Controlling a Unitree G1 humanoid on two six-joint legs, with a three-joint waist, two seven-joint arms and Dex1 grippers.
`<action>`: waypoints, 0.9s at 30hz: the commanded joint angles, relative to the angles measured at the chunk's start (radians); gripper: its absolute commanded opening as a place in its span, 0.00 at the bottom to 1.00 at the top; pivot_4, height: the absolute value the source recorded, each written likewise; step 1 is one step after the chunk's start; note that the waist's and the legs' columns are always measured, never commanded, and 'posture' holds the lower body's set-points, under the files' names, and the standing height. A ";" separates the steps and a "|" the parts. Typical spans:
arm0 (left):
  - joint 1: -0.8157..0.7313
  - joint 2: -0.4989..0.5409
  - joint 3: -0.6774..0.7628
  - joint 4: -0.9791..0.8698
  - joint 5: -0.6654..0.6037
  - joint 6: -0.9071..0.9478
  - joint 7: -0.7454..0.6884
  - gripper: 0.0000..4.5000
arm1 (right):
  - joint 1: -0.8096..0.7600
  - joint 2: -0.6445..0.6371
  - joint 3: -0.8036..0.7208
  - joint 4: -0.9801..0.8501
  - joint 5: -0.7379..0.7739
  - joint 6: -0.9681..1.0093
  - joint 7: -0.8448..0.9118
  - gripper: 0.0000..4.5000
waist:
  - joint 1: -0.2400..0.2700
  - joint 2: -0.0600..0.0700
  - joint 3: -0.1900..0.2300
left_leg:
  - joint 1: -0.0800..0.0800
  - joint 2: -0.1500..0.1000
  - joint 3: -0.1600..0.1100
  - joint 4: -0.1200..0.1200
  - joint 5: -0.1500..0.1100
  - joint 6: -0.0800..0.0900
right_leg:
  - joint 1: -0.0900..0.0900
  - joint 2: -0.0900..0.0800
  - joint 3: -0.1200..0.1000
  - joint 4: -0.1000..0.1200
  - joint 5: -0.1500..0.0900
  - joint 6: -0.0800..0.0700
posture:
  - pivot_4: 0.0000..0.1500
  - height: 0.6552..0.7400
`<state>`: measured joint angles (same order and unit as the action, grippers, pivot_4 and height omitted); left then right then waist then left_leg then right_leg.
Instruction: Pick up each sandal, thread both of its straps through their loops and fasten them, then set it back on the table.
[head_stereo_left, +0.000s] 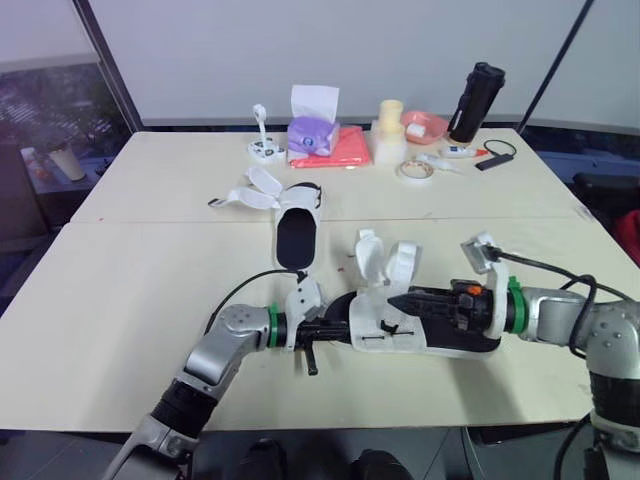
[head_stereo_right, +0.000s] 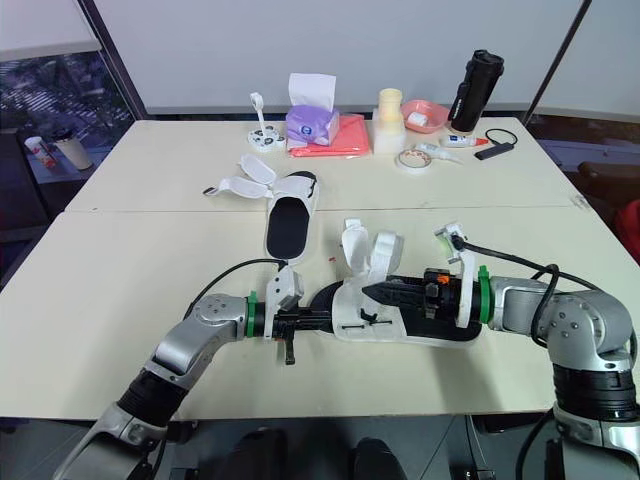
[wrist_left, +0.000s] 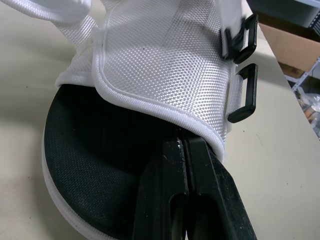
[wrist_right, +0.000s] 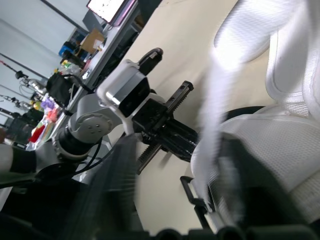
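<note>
Near sandal (head_stereo_left: 385, 335) lies crosswise, long axis left-right, around the middle of the near half of the table (head_stereo_left: 120, 300), an arm on either side. Left gripper (head_stereo_left: 338, 331) is clamped on its end; right gripper (head_stereo_left: 392, 299) looks spread around a strap (wrist_right: 212, 115), bit blurry though.

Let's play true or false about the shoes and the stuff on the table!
1. There are two sandals, a near sandal and a far sandal. True.
2. The far sandal's straps are done up. False: they lie open, spread out to the side.
3. The left gripper and the right gripper are both at the near sandal. True.
4. The black bottle is lying down. False: it stands upright at the back of the table.
5. The tissue box is purple. True.
</note>
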<state>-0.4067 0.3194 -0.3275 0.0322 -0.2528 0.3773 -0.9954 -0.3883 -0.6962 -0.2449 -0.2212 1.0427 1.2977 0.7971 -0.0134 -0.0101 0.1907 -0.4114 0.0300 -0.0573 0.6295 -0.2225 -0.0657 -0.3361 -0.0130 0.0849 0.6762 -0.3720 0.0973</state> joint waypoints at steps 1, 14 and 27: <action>-0.003 0.003 0.008 0.022 0.013 0.005 0.018 0.00 | -0.010 -0.007 -0.006 -0.022 0.006 -0.024 -0.007 0.04 | 0.000 0.000 0.000 | 0.000 0.000 0.000 0.000 0.000 0.000 | 0.000 0.000 0.000 0.000 0.000 0.000 | 1.00 1.00; 0.007 -0.004 0.008 0.023 0.017 -0.004 0.032 0.00 | -0.144 -0.126 0.041 0.190 0.013 0.063 0.124 0.02 | 0.001 0.000 0.000 | 0.000 0.000 0.000 -0.001 0.000 0.000 | 0.000 0.000 0.000 -0.002 0.000 0.000 | 1.00 1.00; 0.031 0.009 0.009 0.001 0.016 0.007 0.041 0.00 | -0.168 -0.154 0.172 0.244 -0.069 0.054 0.232 0.02 | 0.000 0.000 0.000 | -0.001 0.000 0.000 -0.002 0.000 0.000 | 0.000 0.000 0.000 -0.004 0.000 0.000 | 1.00 1.00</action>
<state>-0.3930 0.3148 -0.3275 0.0232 -0.2520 0.3661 -0.9789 -0.5574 -0.8457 -0.0799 0.0427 0.9831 1.3621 1.0182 -0.0139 -0.0100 0.1908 -0.4121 0.0303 -0.0575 0.6270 -0.2226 -0.0657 -0.3359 -0.0135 0.0844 0.6716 -0.3719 0.0972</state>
